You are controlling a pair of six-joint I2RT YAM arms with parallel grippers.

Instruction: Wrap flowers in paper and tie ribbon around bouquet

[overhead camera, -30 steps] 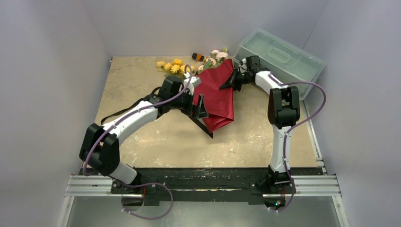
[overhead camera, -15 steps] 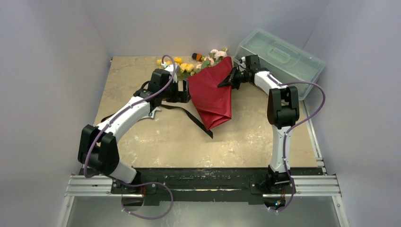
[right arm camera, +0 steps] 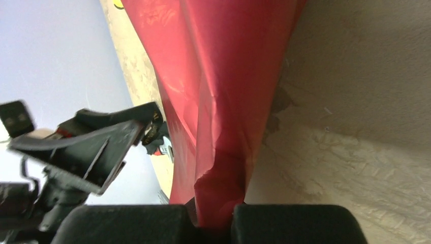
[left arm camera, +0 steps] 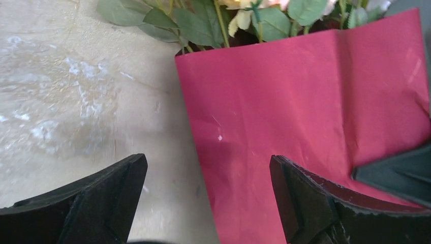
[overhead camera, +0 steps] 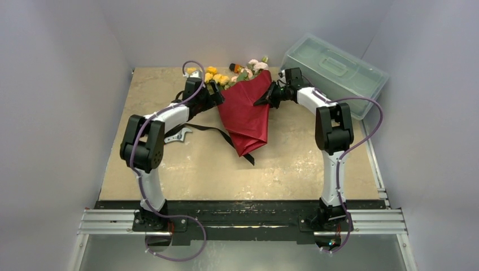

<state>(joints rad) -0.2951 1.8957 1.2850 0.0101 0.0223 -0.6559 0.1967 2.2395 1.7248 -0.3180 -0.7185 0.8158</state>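
The bouquet lies at the back middle of the table: dark red paper [overhead camera: 244, 116] folded into a cone, with yellow and pink flowers [overhead camera: 223, 77] sticking out of its far end. My right gripper [overhead camera: 266, 97] is shut on the paper's right edge, a fold pinched between its pads [right arm camera: 284, 223]. At the cone's upper left edge my left gripper [overhead camera: 217, 95] is open. In its wrist view the paper's [left arm camera: 315, 91] left edge lies between the fingers [left arm camera: 101, 198], and green leaves [left arm camera: 203, 23] show above. The black ribbon [overhead camera: 212, 129] runs flat under the cone's tip.
A clear plastic lidded box [overhead camera: 333, 65] stands at the back right, close to my right arm. A small orange and black object [overhead camera: 236, 68] lies by the blooms. A pale metal tool [overhead camera: 182, 135] rests near the left forearm. Grey walls close in on three sides.
My left arm came down lower and swung to the cone's upper left, its elbow folding in. The paper shifted a little to the left. The right gripper kept its grip.
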